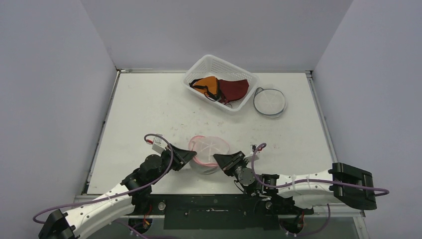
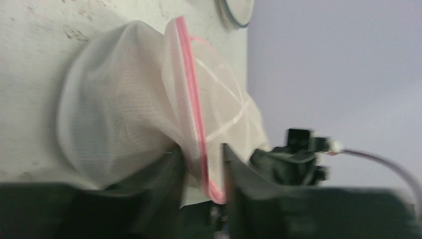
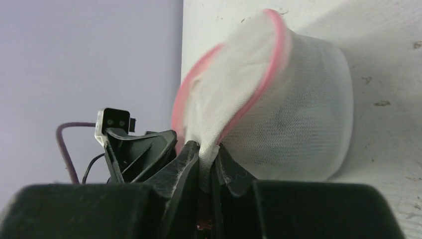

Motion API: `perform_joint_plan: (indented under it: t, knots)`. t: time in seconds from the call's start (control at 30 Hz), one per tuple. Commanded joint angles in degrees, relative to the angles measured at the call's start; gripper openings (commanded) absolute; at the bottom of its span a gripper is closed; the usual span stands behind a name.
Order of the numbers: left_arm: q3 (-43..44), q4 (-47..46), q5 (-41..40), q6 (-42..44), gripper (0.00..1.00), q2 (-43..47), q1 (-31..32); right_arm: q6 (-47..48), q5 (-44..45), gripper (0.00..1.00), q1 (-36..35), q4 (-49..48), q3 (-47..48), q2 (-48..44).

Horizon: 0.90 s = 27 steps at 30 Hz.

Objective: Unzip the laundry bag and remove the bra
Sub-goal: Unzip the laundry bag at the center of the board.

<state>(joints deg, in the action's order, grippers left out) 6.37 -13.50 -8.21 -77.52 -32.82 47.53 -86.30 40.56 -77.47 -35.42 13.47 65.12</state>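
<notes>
**Only the right claw pinches the mesh bag at the counter's near edge**

The scuffed, matt white counter [image 1: 144, 109] sits in a booth of plain pale lilac walls [image 1: 50, 99] that close it in on the left, the far side and the right. A thin strip runs along each of those three edges where the top meets the wall. The near edge ends at a black rail [image 1: 214, 211] that carries both arm bases.

The white mesh laundry bag [image 1: 209, 147] with a pink zip stands close to that near edge, about midway across, puffed into a drum shape. The left claw [image 1: 191, 155] is at its left, its fingers parted and opening on either side of the pink zip seam. The right claw [image 1: 217, 159] grips it from the right, fingers squeezed together on a fold of mesh just below the zip. The mesh hides whatever lies inside, and the pictures do not show whether the zip is undone.

Toward the far edge, right of centre, a white slatted plastic basket [image 1: 236, 67] sits at an angle. It holds an orange garment [image 1: 208, 83] touching a dark red garment [image 1: 234, 89]. A round, dark-rimmed mesh disc [image 1: 269, 101] lies just beside the basket's right end, near the right wall.

A broad band of open counter separates the bag from the basket. More open counter runs along the whole left side. The right forearm lies low along the near edge.
</notes>
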Motion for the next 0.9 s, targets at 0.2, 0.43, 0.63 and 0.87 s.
perform_joint_plan:
  t: [0.2, 0.43, 0.63, 0.87]
  knots:
    - [18.92, 39.18, -11.13, 12.2, 0.96, 10.06, -0.3, 34.33, -14.76, 0.05, 8.12, 35.41, 24.06, -9.26]
    - [28.54, 48.78, -21.14, 21.12, 0.96, 13.67, -0.55, 53.7, -36.67, 0.05, 16.13, 46.97, 43.91, 3.24]
    - [30.35, 49.74, -26.63, 23.82, 0.96, 17.29, -0.52, 60.19, -51.26, 0.05, 16.66, 41.42, 51.37, 11.65]
    - [24.08, 49.5, -24.83, 22.49, 0.97, 23.57, -0.52, 64.04, -53.23, 0.05, 20.83, 41.84, 39.94, 8.67]
